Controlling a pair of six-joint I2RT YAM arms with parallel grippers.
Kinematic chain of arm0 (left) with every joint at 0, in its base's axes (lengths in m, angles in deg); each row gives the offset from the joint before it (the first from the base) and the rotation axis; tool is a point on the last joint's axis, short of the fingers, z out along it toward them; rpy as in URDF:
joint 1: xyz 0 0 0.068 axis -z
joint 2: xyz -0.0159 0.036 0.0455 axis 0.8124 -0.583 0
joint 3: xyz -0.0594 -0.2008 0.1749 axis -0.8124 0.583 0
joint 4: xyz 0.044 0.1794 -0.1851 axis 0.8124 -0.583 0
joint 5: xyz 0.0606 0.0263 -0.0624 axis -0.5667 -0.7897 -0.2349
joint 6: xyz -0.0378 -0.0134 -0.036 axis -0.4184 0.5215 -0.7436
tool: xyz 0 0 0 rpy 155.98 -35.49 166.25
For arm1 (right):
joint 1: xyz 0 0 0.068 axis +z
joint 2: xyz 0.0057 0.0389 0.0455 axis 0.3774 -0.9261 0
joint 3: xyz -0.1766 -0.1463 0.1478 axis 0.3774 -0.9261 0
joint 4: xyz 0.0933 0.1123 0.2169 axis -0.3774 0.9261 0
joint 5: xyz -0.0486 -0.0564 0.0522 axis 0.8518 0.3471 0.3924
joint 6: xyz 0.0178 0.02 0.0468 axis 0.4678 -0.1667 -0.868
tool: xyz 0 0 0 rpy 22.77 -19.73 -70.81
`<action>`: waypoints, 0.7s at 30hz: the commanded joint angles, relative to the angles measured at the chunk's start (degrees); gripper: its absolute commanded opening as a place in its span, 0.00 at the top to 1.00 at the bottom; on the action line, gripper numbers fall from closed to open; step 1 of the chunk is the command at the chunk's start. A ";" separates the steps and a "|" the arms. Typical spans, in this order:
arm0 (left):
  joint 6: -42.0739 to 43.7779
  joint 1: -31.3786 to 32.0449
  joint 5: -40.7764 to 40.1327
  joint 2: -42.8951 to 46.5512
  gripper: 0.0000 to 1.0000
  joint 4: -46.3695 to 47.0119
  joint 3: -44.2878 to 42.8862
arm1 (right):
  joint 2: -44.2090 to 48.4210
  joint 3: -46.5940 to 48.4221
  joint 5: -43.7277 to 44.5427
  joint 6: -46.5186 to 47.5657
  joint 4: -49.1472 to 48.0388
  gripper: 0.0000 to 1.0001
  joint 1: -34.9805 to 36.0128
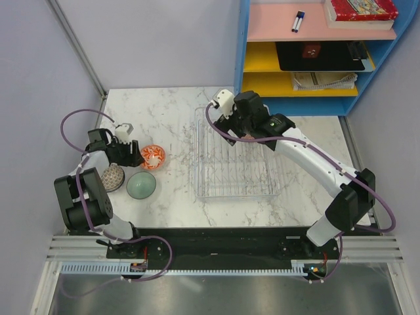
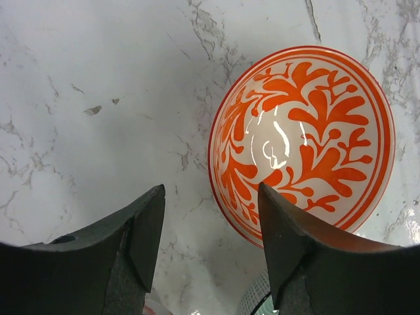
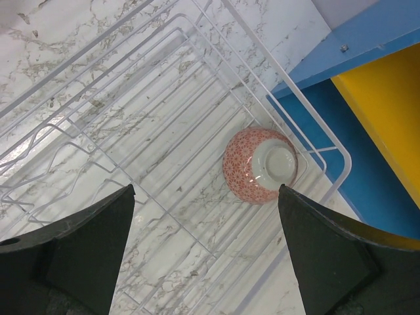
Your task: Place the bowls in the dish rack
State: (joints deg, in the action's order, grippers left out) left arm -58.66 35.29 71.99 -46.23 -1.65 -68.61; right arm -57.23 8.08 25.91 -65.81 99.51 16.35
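A white bowl with an orange-red leaf pattern (image 1: 152, 156) stands upright on the marble table. In the left wrist view this bowl (image 2: 308, 141) fills the right half. My left gripper (image 2: 210, 190) is open just left of it, with the right finger over its near rim. A pale green bowl (image 1: 141, 185) and a brown patterned bowl (image 1: 113, 177) sit beside the left arm. My right gripper (image 3: 207, 190) is open and empty above the dish rack (image 3: 341, 157). A pink patterned bowl (image 3: 260, 164) lies upside down in the rack's corner. The arm hides it in the top view.
The dish rack (image 1: 236, 195) lies at the table's middle right. A blue shelf unit (image 1: 315, 59) with pink and yellow shelves stands behind it, close to the rack's far corner. Grey walls close in the left side and the back.
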 commanded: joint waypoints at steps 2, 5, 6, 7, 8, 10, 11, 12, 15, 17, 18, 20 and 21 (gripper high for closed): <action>1.53 0.42 1.59 -2.45 0.41 1.46 -2.27 | -0.58 -0.12 -0.97 -0.72 -1.09 0.02 1.20; 1.36 0.50 1.67 -2.54 0.63 1.46 -2.36 | -0.93 -0.38 -0.88 -0.72 -1.27 0.02 1.55; 1.36 0.59 2.02 -2.45 0.72 1.46 -2.27 | -1.02 -0.38 -0.88 -0.72 -1.27 0.03 1.64; 1.27 0.68 2.29 -2.28 0.76 1.55 -2.27 | -1.11 -0.38 -0.79 -0.72 -1.27 0.02 1.73; 1.18 0.68 2.72 -2.10 0.80 1.46 -2.27 | -1.28 -0.38 -0.79 -0.72 -1.27 0.03 1.82; 1.18 0.94 2.82 -2.36 0.91 1.46 -2.27 | -1.55 -0.38 -0.70 -0.72 -1.44 0.03 1.99; 1.18 1.03 2.82 -2.37 0.93 1.46 -2.27 | -1.72 -0.38 -0.70 -0.72 -1.45 0.02 2.08; 1.10 1.12 2.82 -2.37 0.98 1.55 -2.27 | -1.90 -0.56 -0.44 -0.81 -1.45 0.02 2.17; 0.22 1.21 3.43 -1.93 0.98 1.28 -3.41 | -2.69 -0.47 -0.35 -1.16 -1.88 0.02 2.34; -0.40 1.29 4.40 -1.31 0.98 0.85 -4.72 | -3.30 -0.47 -0.52 -2.04 -2.32 0.02 2.35; -0.83 1.64 4.92 -0.79 0.98 0.84 -5.95 | -3.57 -0.38 -0.61 -2.56 -3.11 0.02 2.35; -0.93 2.08 6.50 0.00 0.98 0.93 -7.10 | -4.36 -0.21 -1.58 -4.93 -3.73 0.02 2.26; -1.01 3.22 7.12 0.27 0.98 0.84 -8.41 | -4.62 -0.12 -2.19 -5.72 -4.43 0.03 2.35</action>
State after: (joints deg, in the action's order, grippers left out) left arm -58.66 36.64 74.81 -48.63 -2.26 -71.34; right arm -60.55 7.86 25.48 -67.44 98.37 18.28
